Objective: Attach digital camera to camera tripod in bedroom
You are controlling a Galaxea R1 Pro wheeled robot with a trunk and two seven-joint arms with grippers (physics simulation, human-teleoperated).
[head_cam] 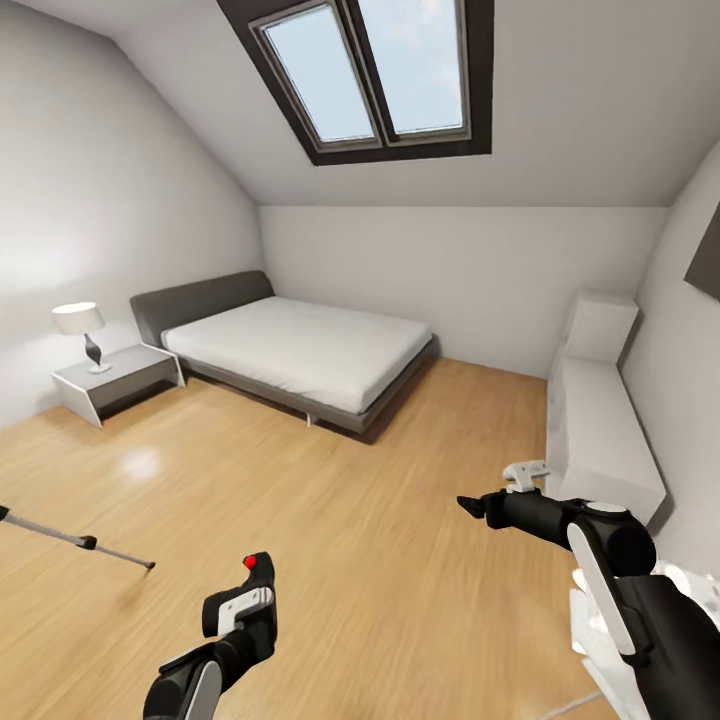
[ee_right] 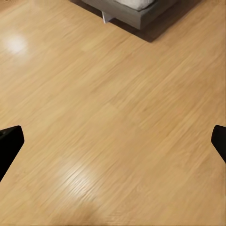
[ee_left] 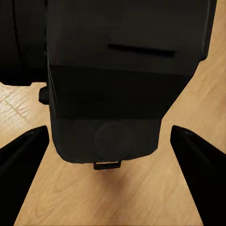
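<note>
My left gripper (head_cam: pixel 250 585) grips the small black digital camera with the red button (ee_left: pixel 113 80) between its fingers (ee_left: pixel 23 155), my right gripper (head_cam: pixel 470 505) is spread wide and empty, the silver-grey tripod leg (head_cam: pixel 70 540) lying left.

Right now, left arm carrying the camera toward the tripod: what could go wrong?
1. In the left wrist view the digital camera sits between the left gripper fingers with gaps at both tips; the hold may be loose, and it could drop onto the wood floor.
2. Only one leg of the camera tripod shows at the head view's left edge, so its head is unseen and a turn could clip that leg.
</note>
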